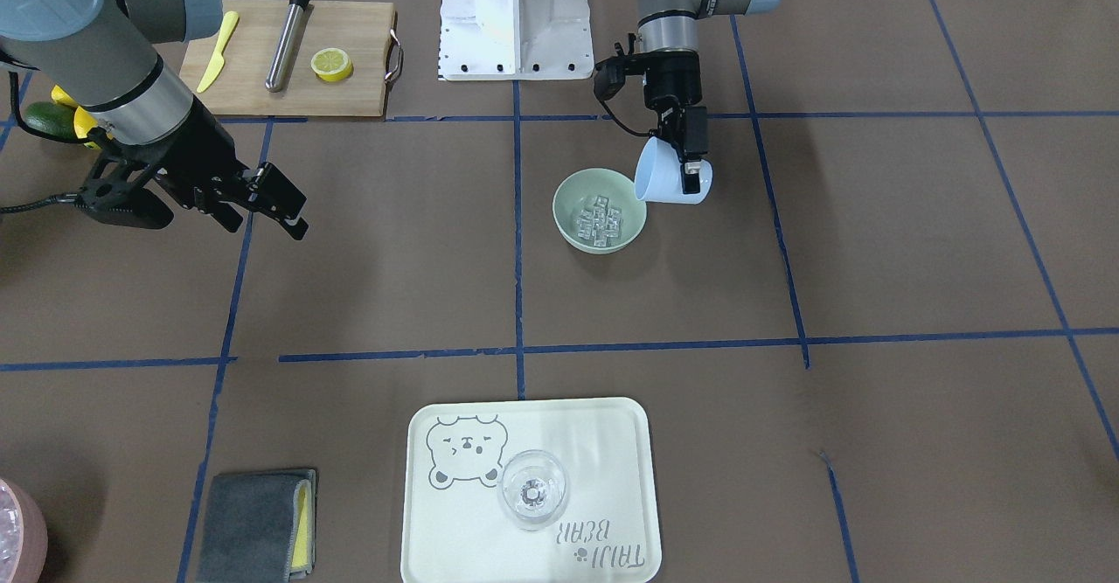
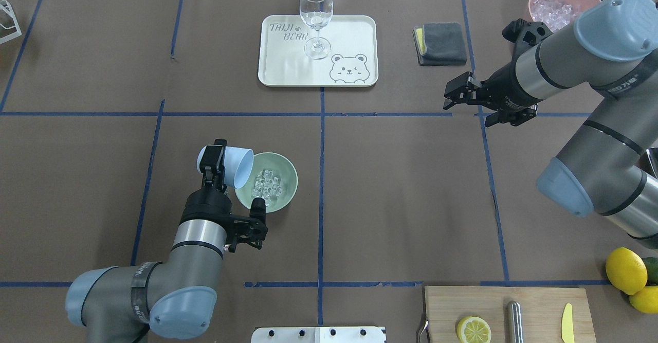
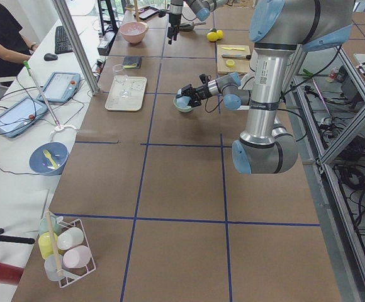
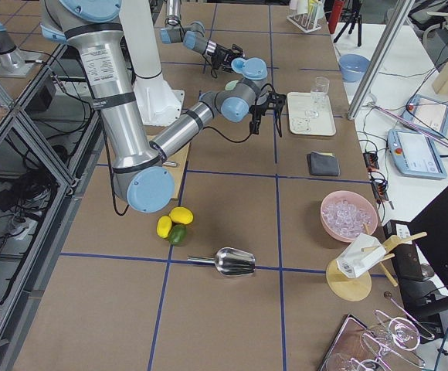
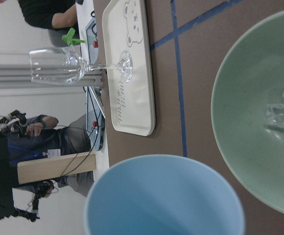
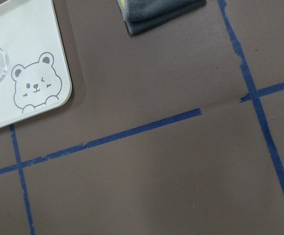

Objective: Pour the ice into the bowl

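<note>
Here, the left gripper (image 2: 209, 159) clamps a blue cup (image 2: 237, 167) tipped sideways, its mouth over the nearest rim of the bowl (image 2: 289, 187) just beyond. The ice (image 2: 267, 184) lies heaped inside. Only the left wrist view looks across the cup's rim onto those cubes. Well apart, the right gripper (image 2: 448, 99) hovers, jaws spread.

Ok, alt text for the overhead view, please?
The left hand holds a blue cup tipped sideways over the mint-green bowl, which holds ice cubes. The right hand hangs open and empty at far right.
</note>
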Controlling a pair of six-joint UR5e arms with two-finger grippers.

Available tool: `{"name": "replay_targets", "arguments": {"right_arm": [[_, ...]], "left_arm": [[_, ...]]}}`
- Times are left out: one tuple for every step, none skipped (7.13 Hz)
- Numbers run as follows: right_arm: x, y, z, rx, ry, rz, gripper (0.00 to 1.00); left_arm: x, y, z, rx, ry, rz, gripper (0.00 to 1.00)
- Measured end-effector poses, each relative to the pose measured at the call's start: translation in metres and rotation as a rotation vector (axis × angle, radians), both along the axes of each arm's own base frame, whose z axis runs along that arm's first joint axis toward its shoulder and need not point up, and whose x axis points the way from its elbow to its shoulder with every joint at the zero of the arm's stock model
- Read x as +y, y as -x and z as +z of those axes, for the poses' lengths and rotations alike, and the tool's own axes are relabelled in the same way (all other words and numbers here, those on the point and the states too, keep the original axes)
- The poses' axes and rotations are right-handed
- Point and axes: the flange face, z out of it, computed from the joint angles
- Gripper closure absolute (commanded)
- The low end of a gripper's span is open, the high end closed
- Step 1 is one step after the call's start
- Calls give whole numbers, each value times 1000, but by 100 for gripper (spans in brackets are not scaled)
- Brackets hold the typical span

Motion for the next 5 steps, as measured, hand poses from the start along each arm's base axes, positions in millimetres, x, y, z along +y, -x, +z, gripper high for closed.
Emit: {"name": "replay_targets", "arguments": {"right_arm": [[0, -2, -3, -3, -5, 3, 0], [0, -4, -5, -7, -10, 6, 0], [0, -6, -8, -10, -14, 9, 0], [0, -8, -10, -13, -19, 11, 0], [1, -9, -12, -15, -24, 13, 0]], "left_arm": [[0, 2, 9, 145, 50, -60, 100], [1, 5, 24, 283, 103, -123, 100], [3, 11, 41, 414, 159, -185, 100], [5, 18, 54, 541, 216, -241, 100], [7, 25, 69, 636, 261, -292, 100]]}}
